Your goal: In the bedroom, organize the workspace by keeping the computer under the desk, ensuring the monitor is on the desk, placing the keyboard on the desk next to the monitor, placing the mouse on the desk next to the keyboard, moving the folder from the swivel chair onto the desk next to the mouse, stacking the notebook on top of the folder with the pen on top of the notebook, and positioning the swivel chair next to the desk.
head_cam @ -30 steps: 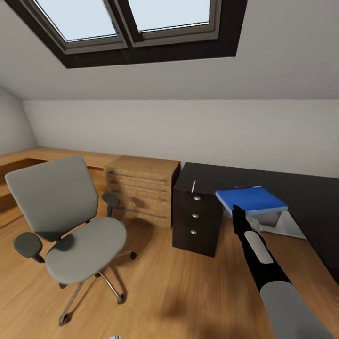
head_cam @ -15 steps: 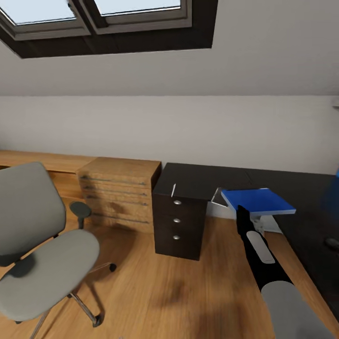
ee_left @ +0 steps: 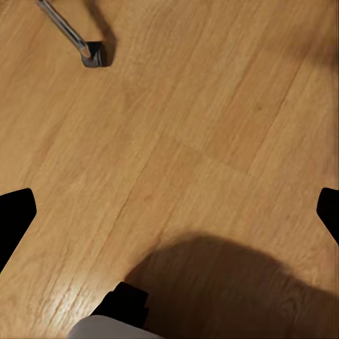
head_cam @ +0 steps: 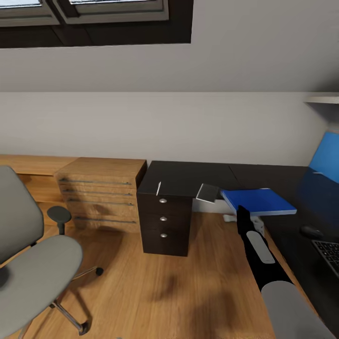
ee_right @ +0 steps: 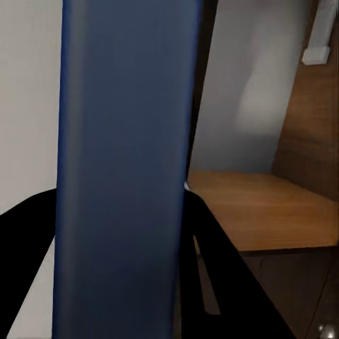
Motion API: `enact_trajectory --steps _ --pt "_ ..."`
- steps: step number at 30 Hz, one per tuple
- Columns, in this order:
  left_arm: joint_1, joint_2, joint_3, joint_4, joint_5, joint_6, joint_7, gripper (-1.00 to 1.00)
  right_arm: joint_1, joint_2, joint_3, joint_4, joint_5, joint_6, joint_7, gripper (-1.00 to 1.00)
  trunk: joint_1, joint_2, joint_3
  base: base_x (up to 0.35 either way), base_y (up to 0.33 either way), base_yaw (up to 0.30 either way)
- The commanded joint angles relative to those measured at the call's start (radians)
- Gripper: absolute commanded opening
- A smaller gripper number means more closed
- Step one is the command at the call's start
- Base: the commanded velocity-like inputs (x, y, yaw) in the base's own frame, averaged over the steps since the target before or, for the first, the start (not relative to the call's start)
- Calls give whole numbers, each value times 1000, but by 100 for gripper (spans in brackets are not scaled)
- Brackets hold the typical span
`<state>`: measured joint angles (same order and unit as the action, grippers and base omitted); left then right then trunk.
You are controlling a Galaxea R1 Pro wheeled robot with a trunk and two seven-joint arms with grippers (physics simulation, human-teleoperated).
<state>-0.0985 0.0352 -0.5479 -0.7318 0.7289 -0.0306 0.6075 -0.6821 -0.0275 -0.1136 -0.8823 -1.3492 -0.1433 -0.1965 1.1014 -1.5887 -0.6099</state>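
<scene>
My right gripper is shut on the near edge of the blue folder, holding it level over the black desk edge. The right wrist view has the folder between black fingers. A white pen and a grey notebook lie on the desk's left part. The mouse and a keyboard corner sit on the desk at the right. The swivel chair stands at the far left. My left gripper hangs open over the wooden floor.
A light wooden drawer chest stands against the wall, beside the desk's black drawer unit. The blue back panel rises at the far right. A chair caster rests on the floor in the left wrist view.
The head view has swung right and down, so chair and chest slid left in the picture, and the mouse, keyboard and blue panel came in. The right gripper still holds the folder.
</scene>
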Motion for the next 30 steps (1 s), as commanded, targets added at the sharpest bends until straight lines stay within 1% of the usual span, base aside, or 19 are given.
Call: enact_trajectory --steps 1,9,12,16,20,24,28,29,30 --pt "-1 2 -7 -1 9 -3 8 100 0 0 2 -1 -10 -5 -3 -100 0 -1 -2 0 0 -209" --pt "-1 2 -8 -1 9 -3 8 100 0 0 2 -1 -10 -6 -2 -100 0 -1 -12 10 0 -208" --pt "-1 1 -10 11 8 -3 8 100 0 3 4 -1 -8 -8 1 -100 0 -1 -16 255 0 -181" --pt "-1 -16 -22 25 7 -3 8 100 0 4 6 -1 -7 -8 2 -100 0 -1 -21 308 0 -169" --pt "-1 -19 -23 27 7 -3 8 100 0 4 6 -1 -7 -8 4 -100 0 -1 -26 311 0 -123" --pt "-1 -20 -23 28 7 -3 8 100 0 3 5 -4 -10 -6 6 -100 0 -1 -29 277 0 -32" --pt "-1 -19 -22 32 8 -3 8 100 0 3 3 -9 -13 -3 32 -100 0 -1 -30 312 0 -6" --pt "-1 -20 -22 38 7 -3 8 100 0 3 3 -9 -14 -4 48 -100 0 -1 -30 320 0 -2" --pt "-1 -20 -21 49 6 -4 8 100 0 4 4 -10 -14 -4 93 -100 0 -1 -30 324 0 0"
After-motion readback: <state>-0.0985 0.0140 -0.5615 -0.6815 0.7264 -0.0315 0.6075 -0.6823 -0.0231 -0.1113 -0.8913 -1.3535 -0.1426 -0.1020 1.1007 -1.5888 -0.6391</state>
